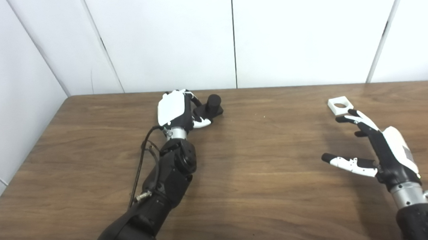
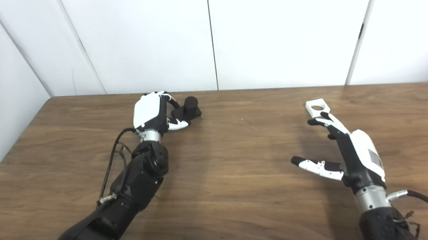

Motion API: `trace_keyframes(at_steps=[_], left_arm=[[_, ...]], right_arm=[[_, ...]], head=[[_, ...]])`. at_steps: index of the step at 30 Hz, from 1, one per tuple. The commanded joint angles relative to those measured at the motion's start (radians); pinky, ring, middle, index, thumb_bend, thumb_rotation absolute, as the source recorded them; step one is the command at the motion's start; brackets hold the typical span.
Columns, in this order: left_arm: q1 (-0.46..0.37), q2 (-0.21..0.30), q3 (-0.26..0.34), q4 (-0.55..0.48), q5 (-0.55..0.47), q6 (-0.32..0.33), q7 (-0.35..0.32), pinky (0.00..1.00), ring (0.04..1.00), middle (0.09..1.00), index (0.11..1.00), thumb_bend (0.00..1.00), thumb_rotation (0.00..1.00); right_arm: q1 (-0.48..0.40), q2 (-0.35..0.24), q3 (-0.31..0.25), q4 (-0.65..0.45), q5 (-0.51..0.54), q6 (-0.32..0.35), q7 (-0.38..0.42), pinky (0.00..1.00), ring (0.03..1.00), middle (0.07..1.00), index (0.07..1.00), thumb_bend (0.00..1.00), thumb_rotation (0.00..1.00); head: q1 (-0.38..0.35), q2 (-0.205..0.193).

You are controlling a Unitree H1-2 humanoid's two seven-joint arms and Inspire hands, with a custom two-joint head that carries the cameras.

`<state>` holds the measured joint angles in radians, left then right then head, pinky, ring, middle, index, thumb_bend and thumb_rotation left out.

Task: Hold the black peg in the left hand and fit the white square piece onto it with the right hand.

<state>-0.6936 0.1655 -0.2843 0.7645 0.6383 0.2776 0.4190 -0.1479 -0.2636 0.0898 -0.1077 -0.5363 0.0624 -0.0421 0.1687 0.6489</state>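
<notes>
Left hand [image 1: 177,111]: your fingers curl beside the black peg [image 1: 213,104]; whether they grip it, you cannot tell.
Right hand [image 1: 380,148]: spread wide, holding nothing, fingertips just short of the white square piece [image 1: 340,104].
Peg: upright on the wooden table [image 1: 262,169], far edge.
Piece: flat, far right.

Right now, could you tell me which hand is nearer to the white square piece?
Right. The right hand has its fingertips just short of the white square piece; the left hand is across the table beside the black peg.
</notes>
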Motion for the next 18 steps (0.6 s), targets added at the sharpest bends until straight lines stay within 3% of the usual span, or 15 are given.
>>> trace_keyframes(at_steps=[1,6,18], left_arm=[[0.004,0.02,-0.006,-0.003,0.006,0.018,-0.019,1.0,0.942,0.869,0.484,0.52,0.07],[0.022,0.031,-0.016,-0.038,0.004,0.017,-0.046,1.0,0.942,0.874,0.483,0.52,0.07],[0.105,0.096,-0.015,-0.207,-0.092,-0.081,-0.254,1.0,0.967,0.896,0.485,0.52,0.08]], right_arm=[[-0.03,-0.006,-0.01,-0.035,-0.004,-0.04,-0.023,0.74,0.892,0.916,0.773,0.69,0.44],[-0.03,-0.009,-0.011,-0.035,-0.008,-0.037,-0.022,0.74,0.891,0.915,0.775,0.69,0.45],[-0.035,-0.012,-0.013,-0.034,-0.008,-0.033,-0.019,0.74,0.892,0.917,0.774,0.68,0.42]], head=[[0.001,0.001],[-0.001,0.003],[0.0,0.002]])
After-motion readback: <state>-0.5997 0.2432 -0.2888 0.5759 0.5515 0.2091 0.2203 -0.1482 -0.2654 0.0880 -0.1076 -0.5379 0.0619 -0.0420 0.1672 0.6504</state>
